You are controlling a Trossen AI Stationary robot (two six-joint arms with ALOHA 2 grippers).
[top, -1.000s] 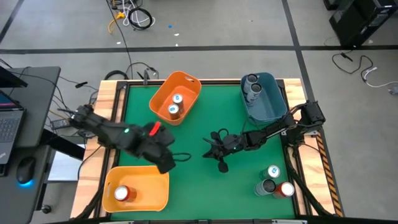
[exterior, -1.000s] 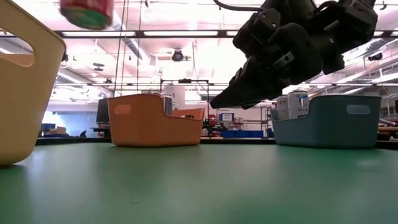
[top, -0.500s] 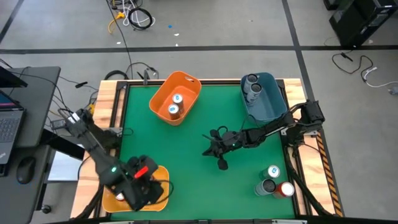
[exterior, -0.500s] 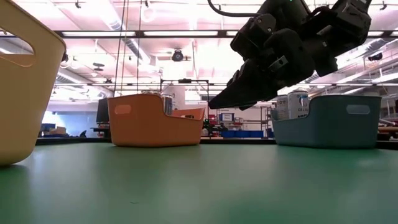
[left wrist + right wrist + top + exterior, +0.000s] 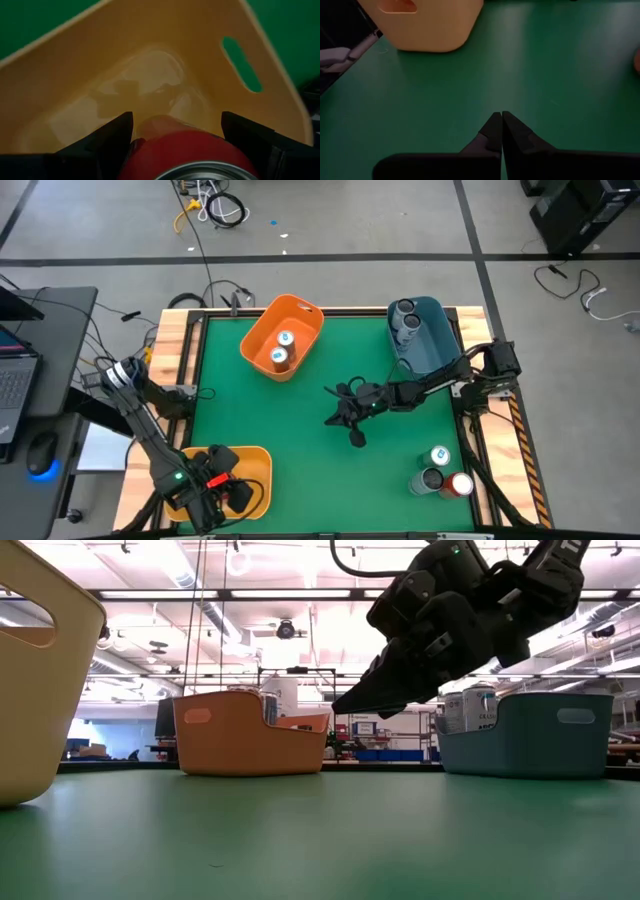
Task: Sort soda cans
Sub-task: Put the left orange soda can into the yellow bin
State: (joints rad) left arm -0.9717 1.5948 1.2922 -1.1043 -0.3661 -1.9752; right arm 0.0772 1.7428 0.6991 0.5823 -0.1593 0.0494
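Observation:
My left gripper (image 5: 215, 486) is down over the yellow bin (image 5: 255, 465) at the table's near left corner, shut on a red-orange soda can (image 5: 185, 145) whose silvery top (image 5: 210, 173) faces the wrist camera. My right gripper (image 5: 350, 412) hovers shut above the table's middle, touching nothing. Two white-and-blue cans (image 5: 283, 347) stand in the orange bin (image 5: 300, 312). Two silvery-white cans (image 5: 406, 316) stand in the blue bin (image 5: 440, 345). A white-and-blue can (image 5: 440, 455), a dark can (image 5: 430, 478) and a red can (image 5: 461, 485) stand together near the near right corner. My left gripper holds the red-orange can by its side wall just below the top rim (image 5: 145, 144), pinched between the two fingers (image 5: 112, 135), which come at it from above. The can sits inside the yellow bin's opening; its lower end is hidden by its own body.
In the low view the yellow bin's wall (image 5: 40, 670) stands at the near left, and the orange bin (image 5: 250, 735) and blue bin (image 5: 530, 735) stand along the far side. Bare green mat lies under my right gripper (image 5: 501, 125). Cables and a laptop lie off the table's left.
My left gripper has carried the red-orange can from the table's left middle toward the near edge and down into the yellow bin, staying shut on it. The can has left the low view's top. My right arm has barely shifted.

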